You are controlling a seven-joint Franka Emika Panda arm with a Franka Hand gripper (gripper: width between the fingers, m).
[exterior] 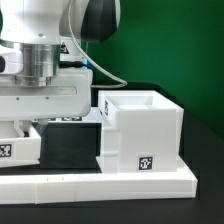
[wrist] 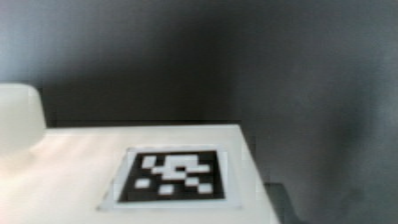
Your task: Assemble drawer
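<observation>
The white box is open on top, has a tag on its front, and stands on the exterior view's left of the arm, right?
Wrong side: the white box, open on top with a tag on its front, stands on the exterior view's right of the arm.

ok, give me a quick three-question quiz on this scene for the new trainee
1. True or false: the box stands on the exterior view's right of the arm.
2. What colour is the wall behind the box? A red, B green, C white.
3. Fill in: the box's near face bears one black-and-white ___.
Key: 1 true; 2 B; 3 tag.
</observation>
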